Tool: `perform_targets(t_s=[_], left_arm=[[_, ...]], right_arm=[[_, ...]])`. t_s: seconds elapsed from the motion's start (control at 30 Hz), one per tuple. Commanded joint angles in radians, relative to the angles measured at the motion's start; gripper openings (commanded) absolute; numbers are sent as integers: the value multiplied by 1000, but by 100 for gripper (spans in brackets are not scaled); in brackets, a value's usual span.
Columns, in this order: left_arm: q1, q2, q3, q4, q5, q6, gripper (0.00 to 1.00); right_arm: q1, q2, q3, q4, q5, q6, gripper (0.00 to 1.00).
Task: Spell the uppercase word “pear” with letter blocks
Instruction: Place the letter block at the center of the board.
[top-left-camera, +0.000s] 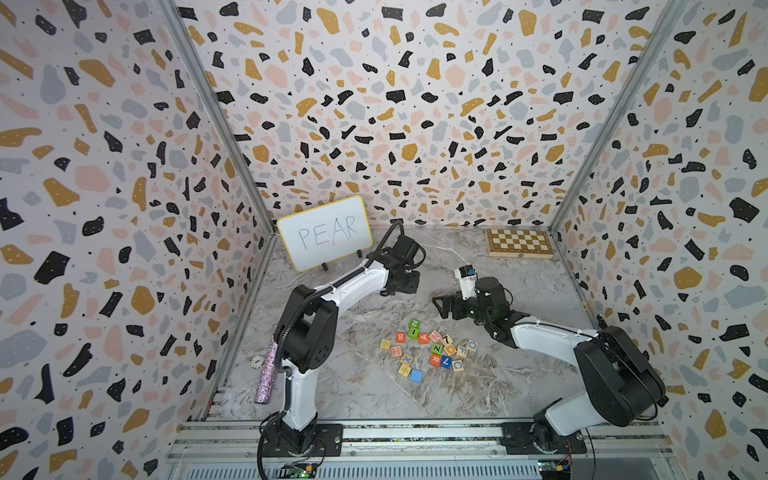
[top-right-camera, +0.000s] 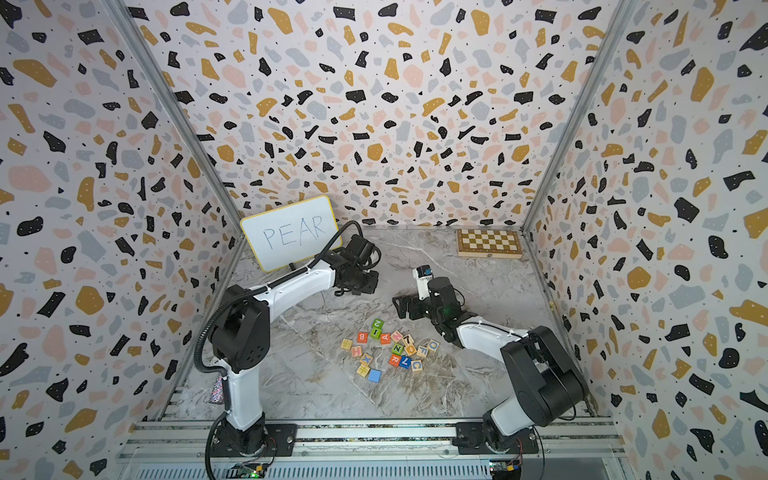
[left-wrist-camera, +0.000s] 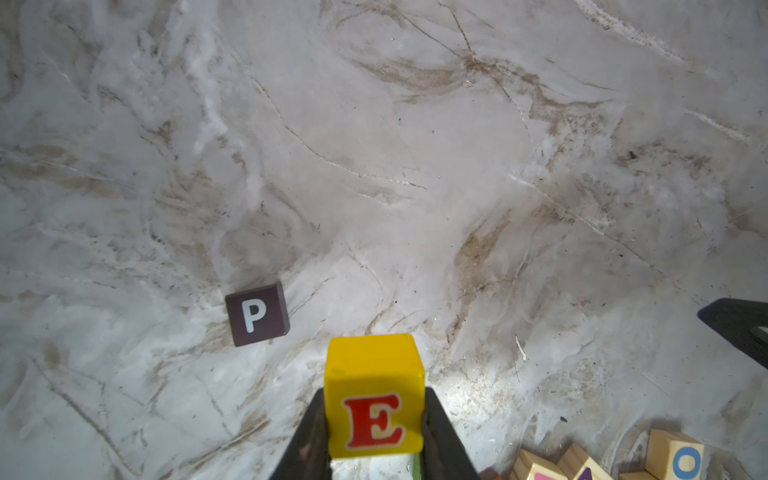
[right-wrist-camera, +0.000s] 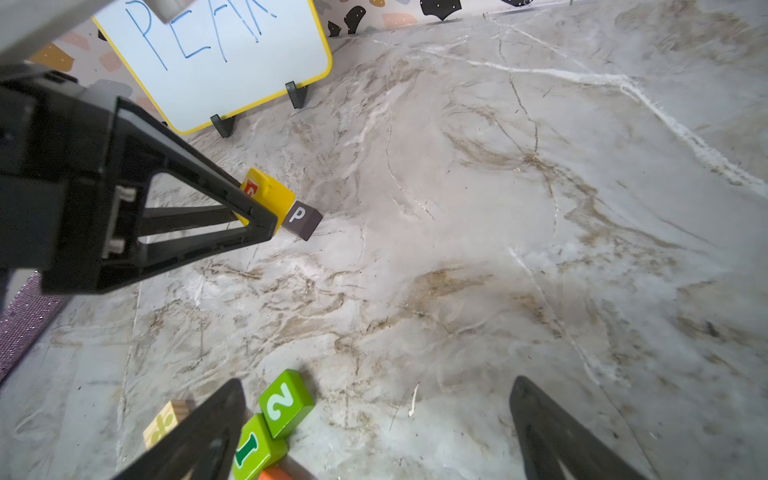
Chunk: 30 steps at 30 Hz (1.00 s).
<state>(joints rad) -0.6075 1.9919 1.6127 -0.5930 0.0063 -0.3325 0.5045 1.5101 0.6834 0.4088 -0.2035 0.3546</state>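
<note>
Left gripper (left-wrist-camera: 375, 391) clamps yellow E block (left-wrist-camera: 375, 374), red letter facing camera. Black P block (left-wrist-camera: 257, 313) flat on marble table (left-wrist-camera: 415, 166), close by, apart.

Light: bright, even, from above;
Shadows: soft, faint across the worktop (top-left-camera: 374, 399);
Wrist views: edges bowed, corners dimmer, mild glare

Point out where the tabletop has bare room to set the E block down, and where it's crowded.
Bare marble surrounds the P block, so the E block in the left tool has room beside it. Also free: the strip between whiteboard and chessboard, and the stretch from block pile to front rail. The pile is crowded, close by the open right tool.
</note>
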Motion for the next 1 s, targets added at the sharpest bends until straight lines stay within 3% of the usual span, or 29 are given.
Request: perform_targets(t_s=[0.0,0.97], left_arm=[[5,43,64,-32,14,-12,20],[45,246,230,-129,16,-61,21]], right_arm=[[-6,-2,39,14,15,7,100],[22,-7,-13,89,11,-45,100]])
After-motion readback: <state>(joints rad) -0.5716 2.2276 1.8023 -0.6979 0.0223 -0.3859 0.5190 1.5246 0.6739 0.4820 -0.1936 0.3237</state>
